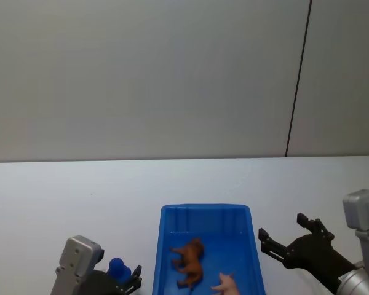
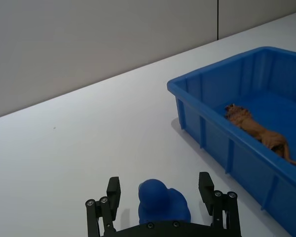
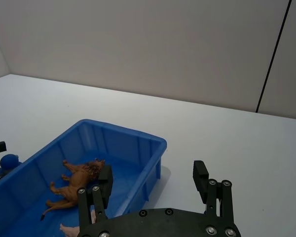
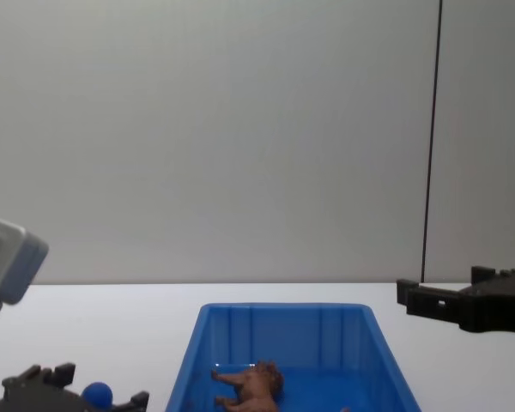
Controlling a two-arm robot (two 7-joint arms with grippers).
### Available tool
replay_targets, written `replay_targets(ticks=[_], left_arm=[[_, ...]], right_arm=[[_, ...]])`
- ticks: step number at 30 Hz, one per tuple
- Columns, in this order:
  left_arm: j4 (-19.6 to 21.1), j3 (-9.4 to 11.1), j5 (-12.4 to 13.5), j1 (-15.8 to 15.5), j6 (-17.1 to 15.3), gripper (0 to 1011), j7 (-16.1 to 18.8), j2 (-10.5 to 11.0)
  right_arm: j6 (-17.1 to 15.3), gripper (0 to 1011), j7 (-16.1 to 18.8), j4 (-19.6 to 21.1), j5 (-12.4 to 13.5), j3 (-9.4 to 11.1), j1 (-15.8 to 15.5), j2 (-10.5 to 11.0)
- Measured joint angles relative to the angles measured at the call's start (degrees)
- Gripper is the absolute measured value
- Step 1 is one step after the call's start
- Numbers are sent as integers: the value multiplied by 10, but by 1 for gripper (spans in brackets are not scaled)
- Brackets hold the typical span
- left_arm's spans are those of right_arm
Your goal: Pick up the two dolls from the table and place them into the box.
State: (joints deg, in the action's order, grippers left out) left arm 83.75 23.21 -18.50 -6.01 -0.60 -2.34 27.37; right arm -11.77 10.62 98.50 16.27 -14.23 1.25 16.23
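The blue box (image 1: 206, 211) stands at the table's near middle. A brown shaggy doll (image 1: 189, 263) lies inside it on its side, with a pale pink doll (image 1: 227, 284) beside it at the near end. Left of the box, a blue round-headed doll (image 2: 160, 201) sits between the spread fingers (image 2: 113, 191) of my left gripper (image 2: 159, 186); there is a gap on each side, so the gripper is open. My right gripper (image 1: 281, 227) hangs open and empty just right of the box. The right wrist view looks past the right gripper (image 3: 153, 177) to the box (image 3: 138, 136) and the brown doll (image 3: 76, 185).
The white table (image 1: 80, 196) stretches bare to the left, right and behind the box, up to a grey wall. A dark vertical seam (image 1: 298, 80) runs down the wall at the right.
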Motion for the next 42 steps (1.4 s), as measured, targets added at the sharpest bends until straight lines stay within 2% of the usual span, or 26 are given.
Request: replay_targets(ticks=[8,15,22,25,35,42], left_arm=[[-20,1,-1,-4,-1,985,-6,-7],[-33,0,2,-7,-4,822,-7,-12],[-37,-2,6,-9,-5,589,-9,-14],[-36,-3,10,-10,-6,553,-9,-14],[-8,-8,36,-16,-13,483,-4,-14],[16,-8,66,-32,-7,435,-15,-25]], right_arm=[[0,1001,0,0,0,0,0,0],[0,1001,0,0,0,0,0,0],[0,1001,0,0,0,0,0,0],[0,1001,0,0,0,0,0,0],[0,1001,0,0,0,0,0,0],[0,1001,0,0,0,0,0,0]])
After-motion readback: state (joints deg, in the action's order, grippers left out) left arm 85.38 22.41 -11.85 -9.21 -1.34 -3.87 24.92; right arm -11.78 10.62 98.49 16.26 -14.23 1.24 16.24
